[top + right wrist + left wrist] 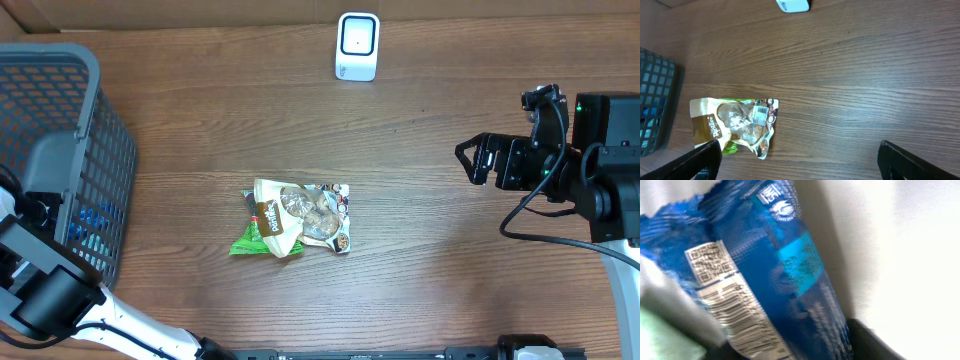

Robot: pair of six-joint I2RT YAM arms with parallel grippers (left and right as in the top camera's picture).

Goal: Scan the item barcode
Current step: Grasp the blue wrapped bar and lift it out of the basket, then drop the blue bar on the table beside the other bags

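Blue packet (790, 280) lies in the basket (60, 60), right at the left gripper (795, 352), the nearer arm. Its long axis runs slanted top to bottom in the wrist view. It looks glossy and crinkled, with barcode and QR code facing the camera. Left fingers: cannot tell whether gripping. Right gripper (468, 162) is wide, empty and well apart. Scanner (357, 46) stands at the far edge.

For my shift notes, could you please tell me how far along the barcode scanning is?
Done: nothing certain; a snack bag lies on the table, scanned or not I cannot tell. In hand: the left arm reaches into the basket, its camera close on a blue packet with its barcode showing. Left: lift it out and show it to the scanner. The right fingers stand open.
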